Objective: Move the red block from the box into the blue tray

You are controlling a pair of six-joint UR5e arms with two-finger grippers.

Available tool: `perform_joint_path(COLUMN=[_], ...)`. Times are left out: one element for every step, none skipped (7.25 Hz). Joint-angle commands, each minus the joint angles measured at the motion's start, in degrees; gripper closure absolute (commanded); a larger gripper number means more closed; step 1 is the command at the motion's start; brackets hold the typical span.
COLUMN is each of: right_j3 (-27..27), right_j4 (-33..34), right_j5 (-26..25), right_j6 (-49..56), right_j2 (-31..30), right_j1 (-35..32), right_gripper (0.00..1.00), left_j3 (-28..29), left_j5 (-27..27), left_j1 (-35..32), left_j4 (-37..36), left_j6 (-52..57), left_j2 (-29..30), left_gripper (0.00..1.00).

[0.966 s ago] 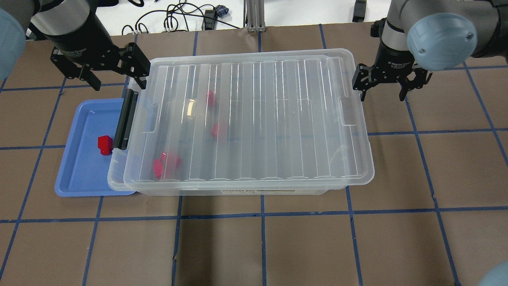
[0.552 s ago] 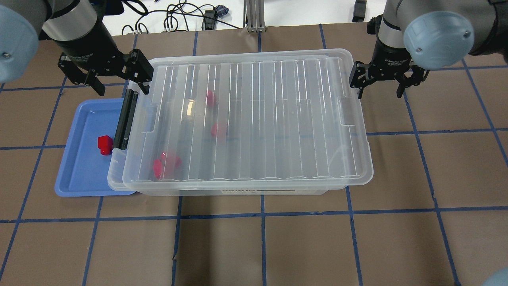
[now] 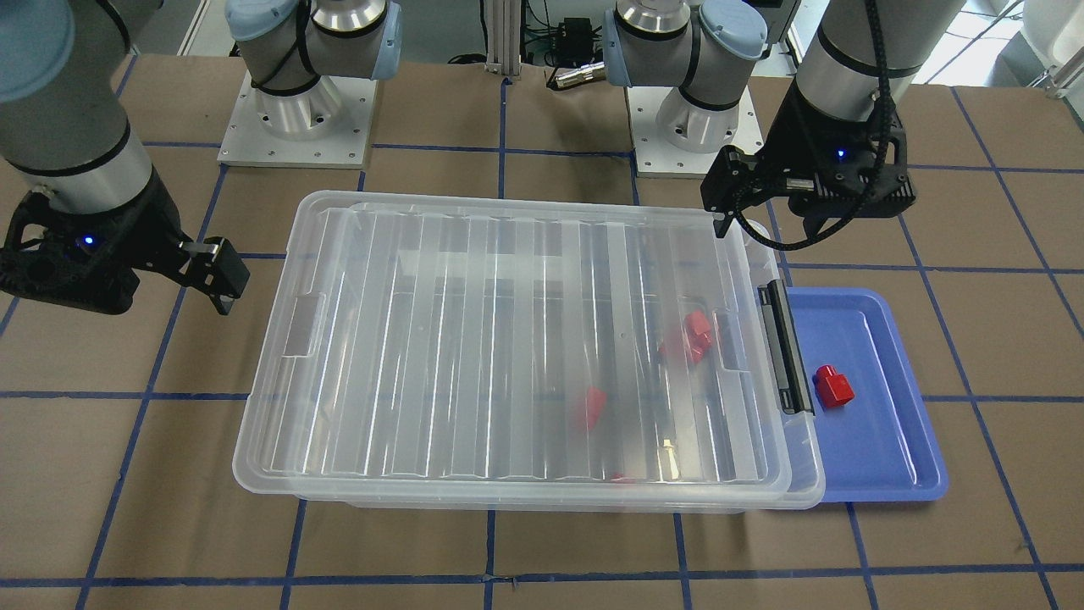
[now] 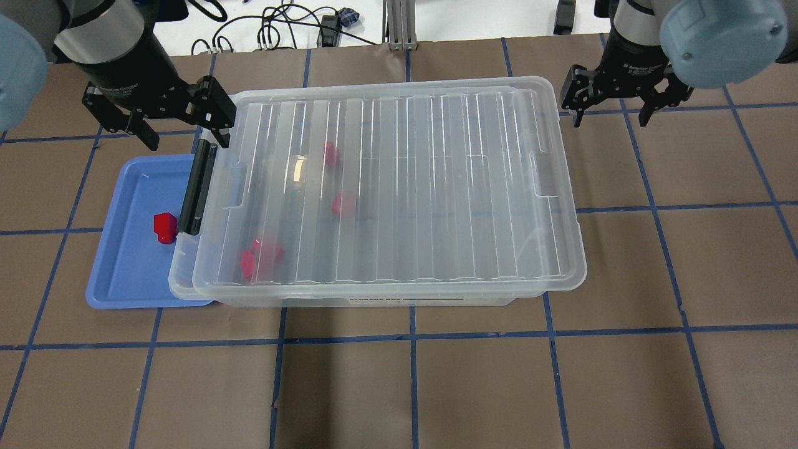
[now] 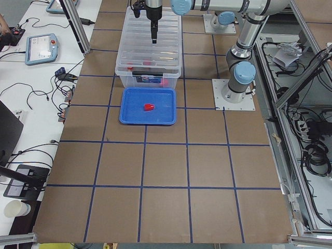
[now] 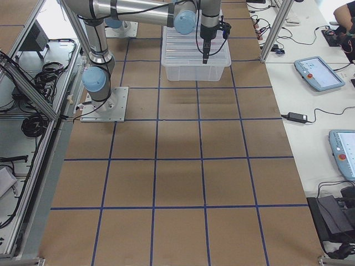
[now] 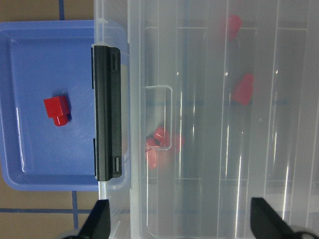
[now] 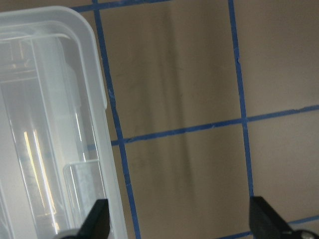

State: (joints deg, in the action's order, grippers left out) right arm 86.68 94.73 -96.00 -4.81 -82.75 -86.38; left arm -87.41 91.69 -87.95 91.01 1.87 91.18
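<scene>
Left gripper [image 4: 187,142]: jaws wide, nothing between them, hovering over the latch-end corner of the box [image 4: 405,187], one finger above the lid and the other outside it. Right gripper [image 4: 612,118]: jaws also wide and empty, just off the opposite short end of the box, above the bare table [image 4: 686,262]. The red block [image 4: 164,227] lies flat in the blue tray [image 4: 124,268], below my left gripper and farther from my base than it, on the outer side of the black latch handle [image 4: 198,187] and close beside it. Its long axis runs parallel to that handle. The stub end points toward my base, and in the left wrist view toward my fingertips. Other red blocks [image 4: 262,255] show through the closed lid, on the inner side of the handle.
</scene>
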Motion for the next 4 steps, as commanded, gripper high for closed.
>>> perform_joint_path(right_j3=[-0.5, 0.2, 0.4, 0.4], right_j4=[-7.5, -7.9, -9.1, -9.7], right_j5=[4.7, 6.0, 6.1, 6.1], right_j6=[-0.4, -0.6, -0.9, -2.0], right_j2=[-3.7, -5.0, -6.4, -7.8], right_j1=[-0.2, -0.2, -0.5, -0.5], right_gripper=[0.00, 0.00, 0.00, 0.00], left_j3=[0.0, 0.0, -0.1, -0.3], left_j5=[-0.1, 0.0, -0.1, 0.1], left_j1=[-0.1, -0.1, 0.0, -0.1], left_j4=[-0.1, -0.2, 0.5, 1.0], left_j6=[0.0, 0.0, 0.0, 0.0], left_j2=[-0.4, -0.3, -0.5, -0.7], left_gripper=[0.00, 0.00, 0.00, 0.00])
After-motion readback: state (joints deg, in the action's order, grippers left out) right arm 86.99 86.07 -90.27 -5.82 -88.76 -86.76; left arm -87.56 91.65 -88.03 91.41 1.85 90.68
